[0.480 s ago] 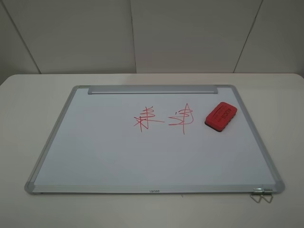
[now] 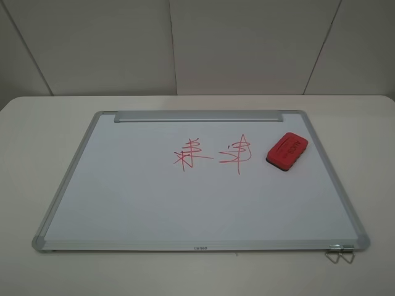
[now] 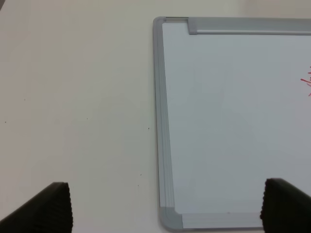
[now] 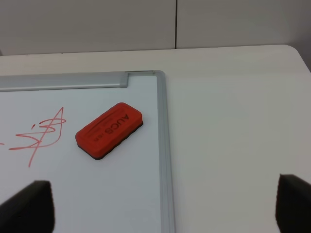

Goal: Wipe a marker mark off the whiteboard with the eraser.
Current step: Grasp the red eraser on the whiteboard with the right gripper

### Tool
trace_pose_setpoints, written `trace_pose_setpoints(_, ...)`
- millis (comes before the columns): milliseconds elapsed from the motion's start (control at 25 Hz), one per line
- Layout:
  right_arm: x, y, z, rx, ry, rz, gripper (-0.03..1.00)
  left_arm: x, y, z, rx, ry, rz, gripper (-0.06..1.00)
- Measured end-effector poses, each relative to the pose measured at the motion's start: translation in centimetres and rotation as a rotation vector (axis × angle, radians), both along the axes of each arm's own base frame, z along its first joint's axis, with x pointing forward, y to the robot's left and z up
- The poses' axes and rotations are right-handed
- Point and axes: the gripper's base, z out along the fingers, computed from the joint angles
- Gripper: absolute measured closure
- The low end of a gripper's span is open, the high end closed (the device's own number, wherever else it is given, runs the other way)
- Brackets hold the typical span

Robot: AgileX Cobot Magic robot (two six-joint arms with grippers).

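Eraser [image 2: 287,150] sits exactly where it did half a sec ago, flat on the whiteboard [image 2: 123,203] by its right frame. The marker mark [image 2: 190,154] lies further left, past the peaked scribble [image 2: 237,153], untouched, so wiping hasn't started. Right claw [image 4: 160,208] is spread wide, empty, apart from the eraser; left claw [image 3: 167,208] is also wide & empty, over the board's left frame & worktop [image 2: 37,123].

Cream table [image 2: 37,123] before a pale, seamed panel wall [image 2: 234,43]
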Motion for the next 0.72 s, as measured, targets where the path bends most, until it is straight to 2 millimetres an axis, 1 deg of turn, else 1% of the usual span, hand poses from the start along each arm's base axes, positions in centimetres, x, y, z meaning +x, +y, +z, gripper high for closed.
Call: trace_pose_setpoints(720,0.00,0.00,0.00,0.000,0.000,0.000,0.14,0.00,0.00,0.00,0.000,0.000,0.000,0.17)
